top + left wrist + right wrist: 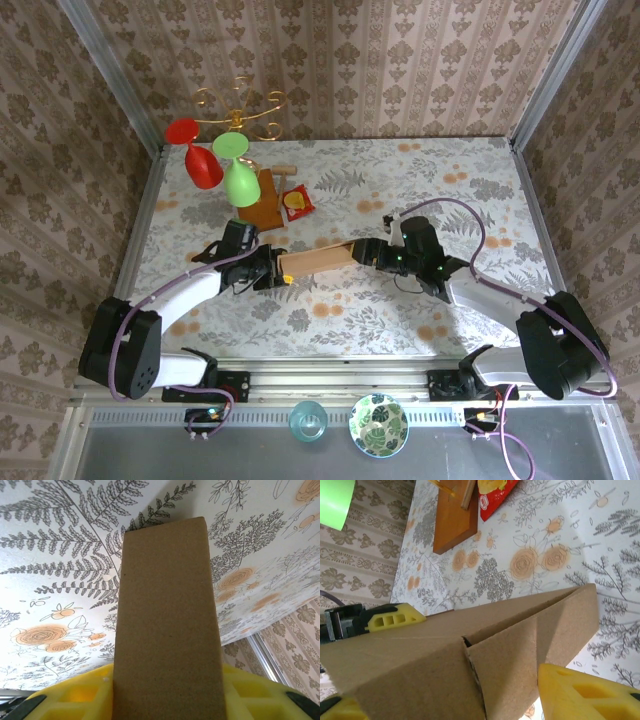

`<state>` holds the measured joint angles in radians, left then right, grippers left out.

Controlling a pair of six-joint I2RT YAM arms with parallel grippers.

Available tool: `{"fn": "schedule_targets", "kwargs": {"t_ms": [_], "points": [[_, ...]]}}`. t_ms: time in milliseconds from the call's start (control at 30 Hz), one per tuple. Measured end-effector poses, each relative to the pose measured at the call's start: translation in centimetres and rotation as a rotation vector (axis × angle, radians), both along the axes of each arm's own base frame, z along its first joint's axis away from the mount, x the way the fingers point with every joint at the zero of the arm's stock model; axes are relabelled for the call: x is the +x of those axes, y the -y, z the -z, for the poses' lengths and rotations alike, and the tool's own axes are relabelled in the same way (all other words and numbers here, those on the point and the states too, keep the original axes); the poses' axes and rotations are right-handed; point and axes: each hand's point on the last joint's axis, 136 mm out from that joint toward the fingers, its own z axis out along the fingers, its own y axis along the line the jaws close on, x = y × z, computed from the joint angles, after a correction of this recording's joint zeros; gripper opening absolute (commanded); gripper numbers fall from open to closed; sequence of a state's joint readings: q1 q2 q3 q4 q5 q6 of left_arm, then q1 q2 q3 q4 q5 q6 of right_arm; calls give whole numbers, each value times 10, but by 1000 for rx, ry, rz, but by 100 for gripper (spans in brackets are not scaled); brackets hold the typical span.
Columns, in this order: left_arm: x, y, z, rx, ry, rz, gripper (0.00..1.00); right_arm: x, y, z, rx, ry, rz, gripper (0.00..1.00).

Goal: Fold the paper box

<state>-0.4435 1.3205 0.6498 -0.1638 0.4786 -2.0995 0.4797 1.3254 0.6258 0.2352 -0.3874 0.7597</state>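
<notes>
Brown corrugated paper box, partly folded, is held over the middle of the surface. Left tool is clamped on one end, right tool is part open around the other. Likely next: tuck the gaping side flap, requiring one tool to regrip.

A table is showing a white top printed with ferns and orange flowers. Beige damask wallpaper is rising behind the table and along both its sides, metal posts are framing its far corners, and even light is falling across it.
</notes>
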Motion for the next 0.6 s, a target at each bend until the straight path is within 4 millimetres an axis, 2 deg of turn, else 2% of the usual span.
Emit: {"fn": "schedule_targets", "kwargs": {"t_ms": [100,133,267,333,533,567,600], "points": [[5,-1,0,-3,10,-12,0,8,-2,1,-9,-9,6,51],[6,-2,0,-3,12,-17,3,10,-2,1,-11,-11,7,50],[13,-5,-1,-7,24,-34,36,18,-6,1,-26,-19,14,45],[17,-8,-1,-10,33,-49,42,22,-7,1,-40,-26,18,44],[27,-19,1,-29,64,-88,51,32,-12,-1,-78,-71,39,41],[27,-22,2,-27,62,-94,49,33,-13,-1,-83,-79,42,40],[27,-24,4,-26,57,-102,42,35,-14,-2,-86,-89,46,40]]}}
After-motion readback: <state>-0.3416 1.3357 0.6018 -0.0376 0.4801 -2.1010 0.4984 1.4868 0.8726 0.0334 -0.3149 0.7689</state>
